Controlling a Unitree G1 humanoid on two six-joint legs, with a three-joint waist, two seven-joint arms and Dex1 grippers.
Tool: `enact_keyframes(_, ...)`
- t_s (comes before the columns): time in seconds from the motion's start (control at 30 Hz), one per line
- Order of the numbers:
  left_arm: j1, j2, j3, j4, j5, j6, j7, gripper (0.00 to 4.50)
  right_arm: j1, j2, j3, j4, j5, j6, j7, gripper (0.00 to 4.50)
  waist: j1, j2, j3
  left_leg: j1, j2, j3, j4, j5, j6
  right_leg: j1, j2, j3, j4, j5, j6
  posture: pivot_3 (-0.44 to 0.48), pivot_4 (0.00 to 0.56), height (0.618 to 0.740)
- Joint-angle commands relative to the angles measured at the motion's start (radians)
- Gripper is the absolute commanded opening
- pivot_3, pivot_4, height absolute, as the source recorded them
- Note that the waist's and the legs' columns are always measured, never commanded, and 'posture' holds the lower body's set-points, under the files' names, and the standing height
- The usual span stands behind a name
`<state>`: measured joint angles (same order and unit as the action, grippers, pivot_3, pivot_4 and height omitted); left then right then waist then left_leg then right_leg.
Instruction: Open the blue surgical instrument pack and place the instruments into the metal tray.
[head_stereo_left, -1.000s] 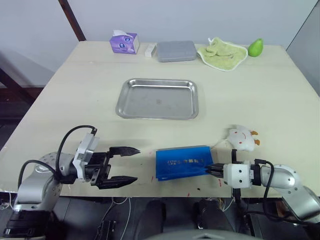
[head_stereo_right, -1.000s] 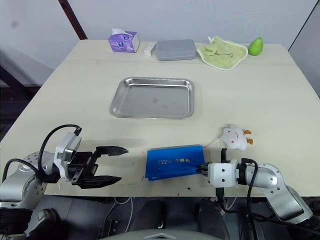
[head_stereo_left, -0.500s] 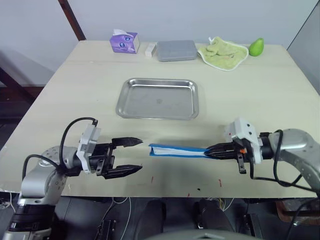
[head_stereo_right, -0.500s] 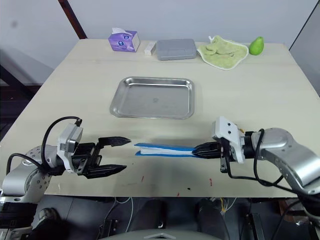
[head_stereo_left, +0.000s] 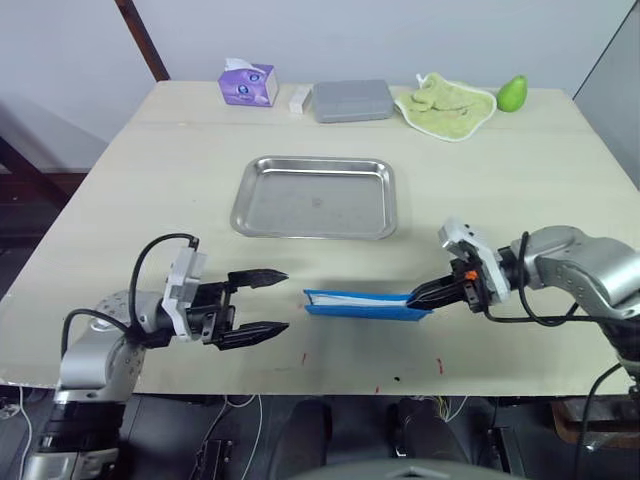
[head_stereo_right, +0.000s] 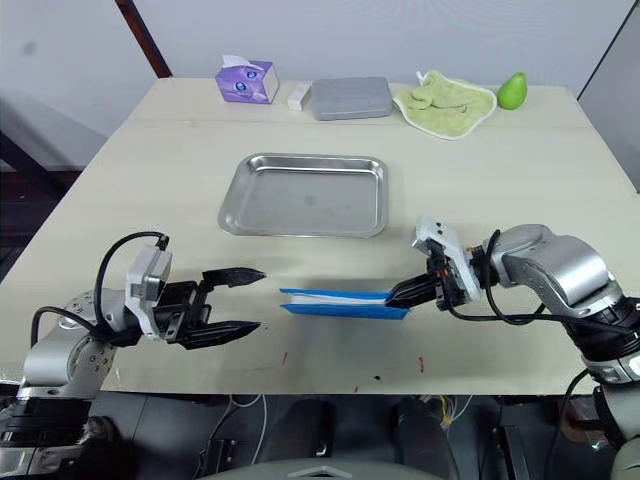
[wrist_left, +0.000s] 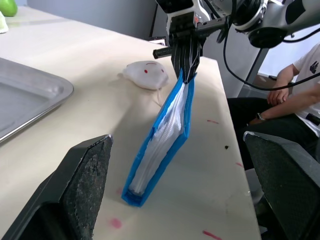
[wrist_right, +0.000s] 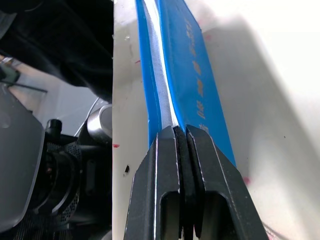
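The blue surgical instrument pack (head_stereo_left: 358, 304) stands on its long edge near the table's front, and its white lining (wrist_left: 162, 131) shows between the blue sides. My right gripper (head_stereo_left: 421, 296) is shut on the pack's right end, with its fingers (wrist_right: 165, 178) clamped over the fabric. A short gap to the pack's left, my left gripper (head_stereo_left: 283, 300) is open and level with it, holding nothing. The metal tray (head_stereo_left: 315, 197) lies empty behind the pack at mid-table. The instruments are hidden inside the pack.
Along the far edge sit a purple tissue box (head_stereo_left: 248, 84), a grey lidded box (head_stereo_left: 352, 101), a green cloth (head_stereo_left: 446, 107) and a green fruit (head_stereo_left: 511, 94). A white toy (wrist_left: 146, 75) lies behind the right gripper. A person (wrist_left: 295, 95) sits beyond the table's right side.
The pack lay flat a second ago. My right gripper has since lifted and turned it onto its edge. My left gripper has edged right toward the pack.
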<state>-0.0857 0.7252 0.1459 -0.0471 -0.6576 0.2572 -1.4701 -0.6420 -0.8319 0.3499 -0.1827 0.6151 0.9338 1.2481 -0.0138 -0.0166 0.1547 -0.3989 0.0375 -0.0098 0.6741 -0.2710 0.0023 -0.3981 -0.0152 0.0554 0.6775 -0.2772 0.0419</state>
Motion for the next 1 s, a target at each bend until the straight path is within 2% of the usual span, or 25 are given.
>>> enact_keyframes(0.03, -0.044, -0.018, -0.023, 0.050, 0.042, -0.064, -0.020, 4.50, -0.021, 0.008, 0.031, 0.038, -0.056, -0.034, 0.028, 0.05, 0.001, 0.000, 0.000, 0.000, 0.000, 0.000, 0.000, 0.000, 0.000, 0.000, 0.000, 0.000, 0.000, 0.000, 0.000, 0.000, 0.150, 0.740)
enact_keyframes(0.23, -0.111, -0.072, -0.076, 0.129, 0.104, -0.130, -0.017, 4.50, -0.042, 0.032, 0.048, 0.092, -0.107, -0.061, 0.052, 0.05, 0.000, 0.000, 0.000, 0.000, 0.000, 0.000, 0.000, 0.000, 0.000, 0.000, 0.000, 0.000, 0.000, 0.000, 0.000, 0.000, 0.150, 0.740)
enact_keyframes(0.57, -0.177, -0.153, -0.124, 0.196, 0.124, -0.192, -0.044, 4.50, -0.028, 0.048, 0.038, 0.081, -0.119, -0.055, 0.055, 0.05, -0.003, -0.001, -0.001, 0.000, 0.000, -0.001, 0.000, 0.000, 0.000, 0.000, 0.001, 0.000, 0.000, 0.000, 0.000, 0.000, 0.150, 0.740)
enact_keyframes(0.7, -0.190, -0.169, -0.132, 0.214, 0.129, -0.204, -0.050, 3.33, -0.028, 0.053, 0.031, 0.078, -0.119, -0.052, 0.055, 0.00, -0.003, -0.001, -0.001, 0.001, 0.000, -0.001, 0.000, 0.000, 0.000, 0.000, 0.001, 0.000, 0.001, 0.000, 0.000, 0.000, 0.150, 0.740)
enact_keyframes(0.73, -0.194, -0.172, -0.133, 0.219, 0.132, -0.209, -0.049, 3.33, -0.028, 0.053, 0.030, 0.077, -0.119, -0.051, 0.056, 0.00, -0.003, -0.001, -0.001, 0.001, 0.000, -0.001, 0.000, 0.000, 0.000, 0.000, 0.001, 0.000, 0.000, 0.000, 0.000, 0.000, 0.150, 0.740)
enact_keyframes(0.77, -0.196, -0.175, -0.134, 0.222, 0.135, -0.212, -0.048, 2.67, -0.027, 0.053, 0.029, 0.075, -0.120, -0.051, 0.057, 0.00, -0.003, -0.001, -0.001, 0.001, 0.000, -0.001, 0.000, 0.000, 0.000, 0.000, 0.001, 0.000, 0.000, 0.000, 0.000, 0.000, 0.150, 0.740)
enact_keyframes(1.0, -0.212, -0.189, -0.143, 0.246, 0.142, -0.228, -0.052, 2.67, -0.029, 0.054, 0.025, 0.073, -0.120, -0.050, 0.060, 0.00, -0.003, -0.001, -0.001, 0.001, 0.000, -0.001, 0.000, 0.000, 0.000, 0.000, 0.001, 0.000, 0.000, 0.000, 0.000, 0.000, 0.150, 0.740)
